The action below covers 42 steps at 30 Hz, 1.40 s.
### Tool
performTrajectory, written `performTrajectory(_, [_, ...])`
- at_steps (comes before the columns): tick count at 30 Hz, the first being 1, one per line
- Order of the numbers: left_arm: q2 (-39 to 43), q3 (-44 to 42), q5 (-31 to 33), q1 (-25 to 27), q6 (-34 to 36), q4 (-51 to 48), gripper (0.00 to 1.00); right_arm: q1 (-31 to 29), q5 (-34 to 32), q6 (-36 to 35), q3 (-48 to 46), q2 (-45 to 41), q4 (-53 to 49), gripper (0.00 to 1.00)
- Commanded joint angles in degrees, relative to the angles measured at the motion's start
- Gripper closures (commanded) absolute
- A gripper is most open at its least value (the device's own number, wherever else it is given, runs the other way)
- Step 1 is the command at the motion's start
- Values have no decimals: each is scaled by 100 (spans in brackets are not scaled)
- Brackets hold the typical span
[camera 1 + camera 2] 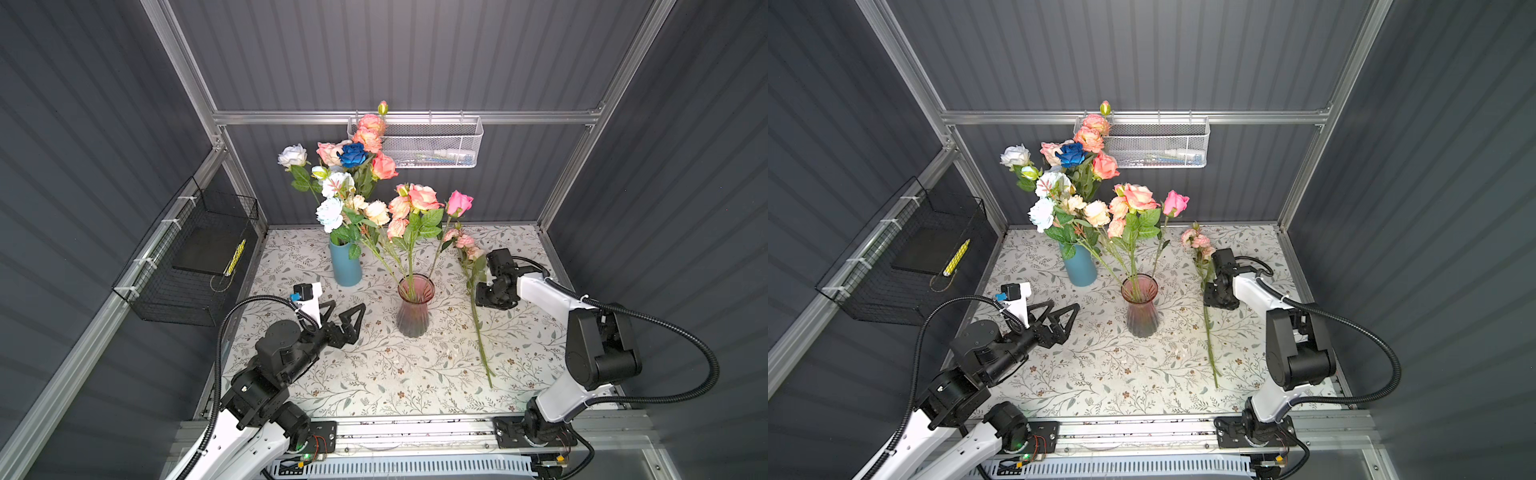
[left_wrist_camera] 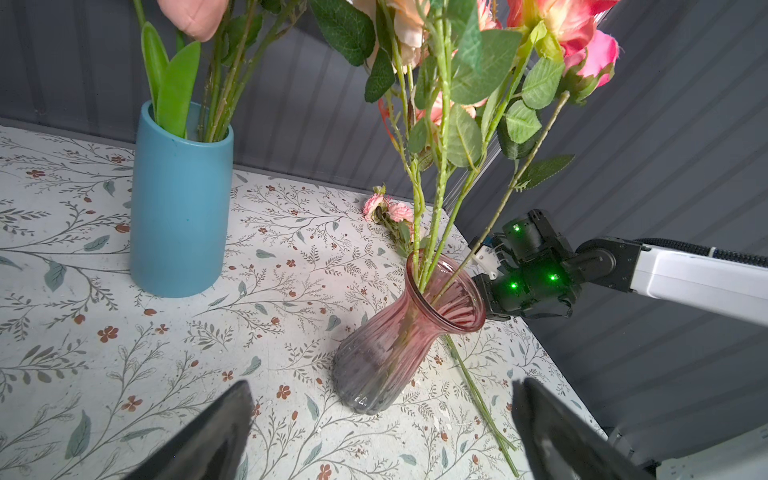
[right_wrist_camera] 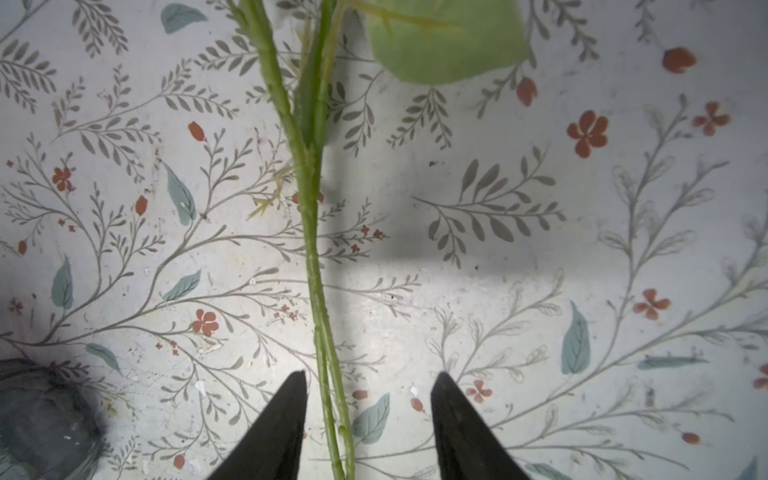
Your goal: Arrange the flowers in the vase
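Note:
A pink glass vase (image 1: 415,307) (image 1: 1140,307) (image 2: 407,332) stands mid-table and holds three flowers (image 1: 422,199) with peach and pink heads. A blue vase (image 1: 345,264) (image 2: 180,199) behind it on the left holds several more flowers (image 1: 353,156). One flower with small pink heads (image 1: 463,243) (image 2: 388,210) lies flat on the table right of the pink vase. My right gripper (image 3: 370,376) (image 1: 484,299) points down over its stem (image 3: 311,232) (image 1: 478,328). Its jaws are open, with the stem between them near one finger and not pinched. My left gripper (image 1: 348,309) (image 2: 382,386) hovers open and empty, left of the pink vase.
A white mesh basket (image 1: 436,143) hangs on the back rail, with tall blooms reaching in front of it. A black wire basket (image 1: 187,266) is fixed to the left wall. Grey walls close in the floral-patterned table (image 1: 374,374) on three sides.

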State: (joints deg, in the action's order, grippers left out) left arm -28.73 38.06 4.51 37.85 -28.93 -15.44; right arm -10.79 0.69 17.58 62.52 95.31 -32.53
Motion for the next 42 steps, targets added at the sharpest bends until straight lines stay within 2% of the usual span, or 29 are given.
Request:
performTrajectory(1, [7, -9, -29, 39, 95, -26, 0, -20, 87, -42, 234, 156, -41, 54])
performTrajectory(4, [16, -11, -12, 39, 90, -45, 0, -70, 223, -115, 296, 327, 60, 55])
performTrajectory(10, [-19, 2, -12, 39, 72, -36, 0, -98, 160, -106, 455, 688, 76, 69])
performTrajectory(13, [-32, 16, -4, 39, 92, -53, 0, -112, 194, -145, 454, 787, 123, 69])
performTrajectory(21, [-69, -10, 13, 39, 110, -23, 0, -139, 110, -212, 348, 594, 381, 100])
performTrajectory(30, [-12, -36, 30, 39, 98, -11, 0, -152, 177, 55, -1089, -1426, 1518, 100])
performTrajectory(34, [-65, -30, 10, 39, 107, -6, 0, -48, 403, 144, -1022, -1276, 1060, 100])
performTrajectory(36, [-76, -18, -3, 39, 94, -12, 0, -29, 574, 201, -857, -1072, 617, 89])
performTrajectory(38, [-61, -35, -3, 39, 73, -21, 0, -38, 536, 265, -853, -1023, 693, 60])
performTrajectory(40, [-21, -45, 1, 39, 63, -21, 0, -21, 383, 296, -863, -1019, 869, 54])
performTrajectory(42, [9, -58, 23, 38, 54, -50, 0, 21, 306, 307, -669, -841, 890, 54])
